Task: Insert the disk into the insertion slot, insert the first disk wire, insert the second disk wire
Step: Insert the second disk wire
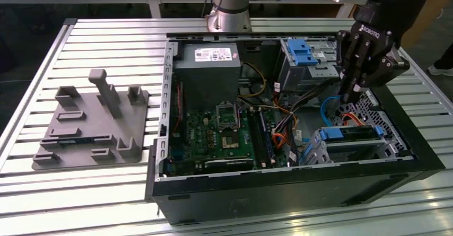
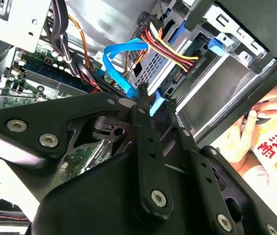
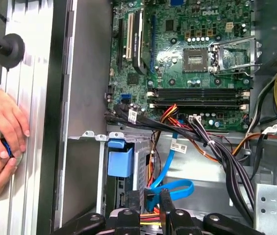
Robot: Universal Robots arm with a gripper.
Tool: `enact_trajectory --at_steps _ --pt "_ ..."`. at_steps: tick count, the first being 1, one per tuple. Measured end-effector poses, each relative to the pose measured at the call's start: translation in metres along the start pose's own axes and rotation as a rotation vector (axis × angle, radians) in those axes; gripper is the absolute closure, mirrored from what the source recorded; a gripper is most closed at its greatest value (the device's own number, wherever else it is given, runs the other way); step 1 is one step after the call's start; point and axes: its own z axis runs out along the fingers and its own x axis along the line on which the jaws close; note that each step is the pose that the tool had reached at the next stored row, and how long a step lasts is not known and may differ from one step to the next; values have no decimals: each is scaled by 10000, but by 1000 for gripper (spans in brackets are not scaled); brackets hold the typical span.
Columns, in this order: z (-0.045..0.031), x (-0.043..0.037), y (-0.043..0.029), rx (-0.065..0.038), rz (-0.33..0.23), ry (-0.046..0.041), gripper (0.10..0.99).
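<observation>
At disk (image 1: 351, 133) edge, tool (image 2: 154, 101) straddles blue wire (image 2: 121, 63) amid cables (image 3: 216, 152).

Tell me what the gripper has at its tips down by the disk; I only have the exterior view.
Observer: In the second wrist view the gripper's part-open fingers stand on either side of the end of the blue flat wire.
Operator: Any other wire at the disk?
Observer: In that same view a red, yellow and orange wire bundle ends in a black plug at the edge of the disk. I cannot tell whether it is seated.
Operator: Anyone near the case?
Observer: In the first wrist view a person's hand rests on the slatted table, outside the wall of the case.
</observation>
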Motion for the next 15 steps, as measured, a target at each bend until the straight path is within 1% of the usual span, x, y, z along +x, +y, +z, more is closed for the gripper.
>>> enact_trajectory --at_steps 5,6,8,9,10,15 --pt "9 -18 5 94 -215 80 788" --pt "9 -24 10 103 -247 108 788" --pt "9 -27 19 106 -265 175 788" --pt "10 -28 19 106 -267 190 788" --pt "9 -27 19 104 -264 242 788" --pt "15 -29 19 98 -257 375 788"
